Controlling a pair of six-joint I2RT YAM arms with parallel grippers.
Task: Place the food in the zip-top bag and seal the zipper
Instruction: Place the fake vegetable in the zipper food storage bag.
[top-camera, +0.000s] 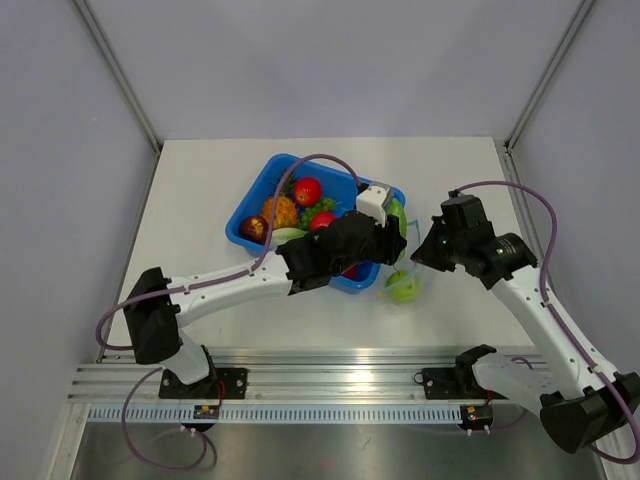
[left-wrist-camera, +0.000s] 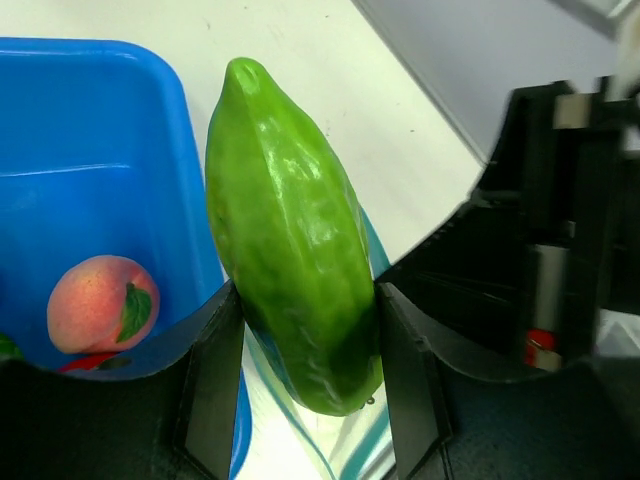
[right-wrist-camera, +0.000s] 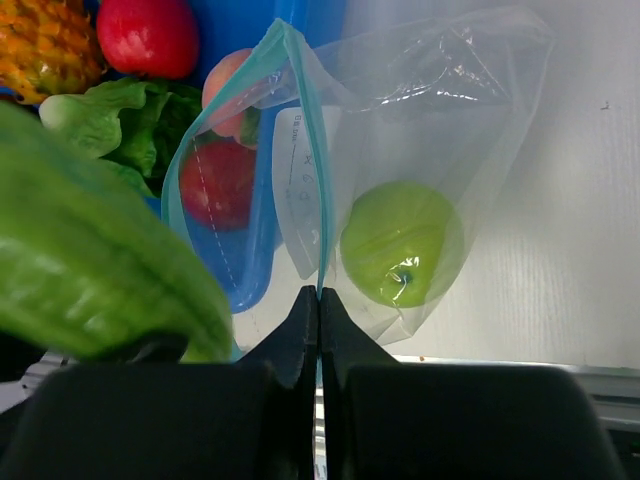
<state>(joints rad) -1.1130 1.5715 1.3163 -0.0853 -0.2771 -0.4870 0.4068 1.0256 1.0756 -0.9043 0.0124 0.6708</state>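
My left gripper (left-wrist-camera: 308, 340) is shut on a long green pepper (left-wrist-camera: 290, 240) and holds it over the tray's right end, beside the bag's mouth (top-camera: 397, 222). My right gripper (right-wrist-camera: 320, 295) is shut on the teal zipper (right-wrist-camera: 318, 200) of the clear zip-top bag (right-wrist-camera: 450, 90), holding the mouth open and upright. A green apple (right-wrist-camera: 402, 243) lies inside the bag, right of the tray (top-camera: 403, 288). The pepper also shows blurred at the left of the right wrist view (right-wrist-camera: 90, 260). A pink peach (left-wrist-camera: 102, 303) lies in the tray.
The blue tray (top-camera: 262, 190) in the middle of the table holds a pineapple (top-camera: 283, 211), a red apple (top-camera: 307, 190), lettuce (top-camera: 320, 210) and a dark fruit (top-camera: 252, 228). The right gripper (top-camera: 420, 255) hangs just right of the left gripper (top-camera: 385, 228).
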